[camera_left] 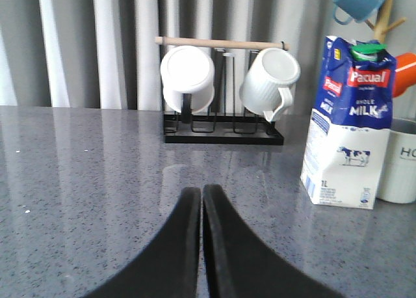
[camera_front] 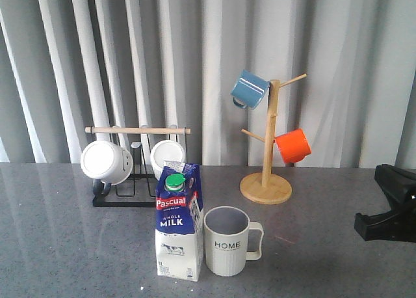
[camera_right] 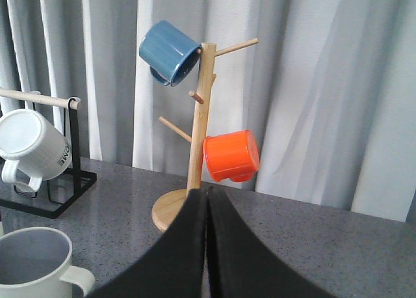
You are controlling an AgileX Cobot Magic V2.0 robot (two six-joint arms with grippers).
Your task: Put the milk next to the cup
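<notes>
Milk (camera_front: pixel 179 223): blue-white gable-top carton, green cap, upright on table. Cup (camera_front: pixel 227 241): cream ribbed "HOME" mug, upright, just beside carton.

Your front view looks forward over the worktop (camera_front: pixel 58 246) toward the curtain. Both wrist views sit low, facing likewise; all three share the cup (camera_front: pixel 227 241) (camera_left: pixel 398 170) (camera_right: pixel 32 265).
</notes>
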